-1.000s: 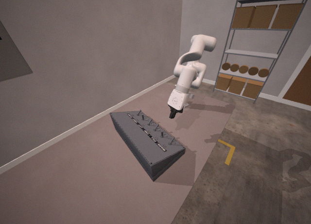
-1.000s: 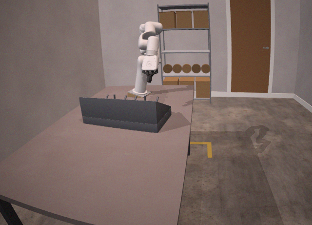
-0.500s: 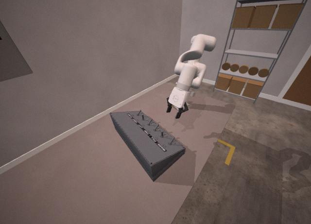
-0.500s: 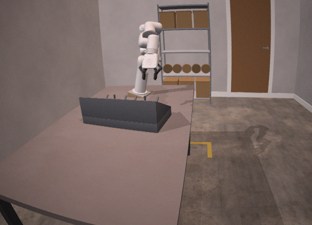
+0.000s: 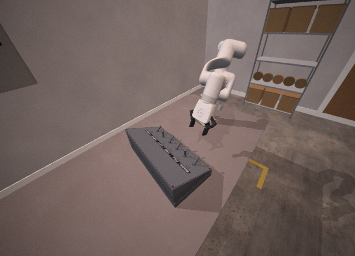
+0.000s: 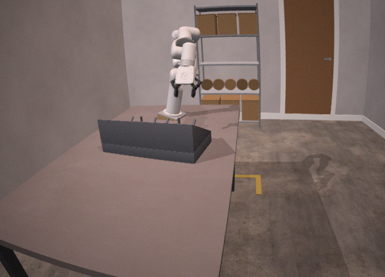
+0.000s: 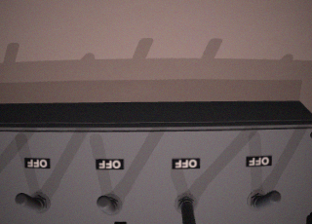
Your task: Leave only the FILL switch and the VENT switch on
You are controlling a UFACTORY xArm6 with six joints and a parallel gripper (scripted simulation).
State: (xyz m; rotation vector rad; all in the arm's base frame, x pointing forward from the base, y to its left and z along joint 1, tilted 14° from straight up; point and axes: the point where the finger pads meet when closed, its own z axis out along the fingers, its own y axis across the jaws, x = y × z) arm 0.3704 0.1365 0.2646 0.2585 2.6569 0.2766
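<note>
Presently the dark console [image 5: 166, 161] sits on a pinkish-brown worktop [image 6: 124, 205] beside a grey wall, shelving [image 6: 228, 63] and door [image 6: 307, 53] behind, claw [image 5: 202, 126] apart above it, gripping nothing.

A metal shelf [image 6: 228, 63] of cardboard boxes [image 6: 227, 23] stands beside a brown door [image 6: 307, 55].

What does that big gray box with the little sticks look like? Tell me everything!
The console is a long, dark gray wedge, metal by the look of it, resting on the table. Its sloped face carries six small switches in a row, with a strip of labels alongside. The wrist view shows OFF labels by four switches. The open hand hangs above, not touching it.
</note>
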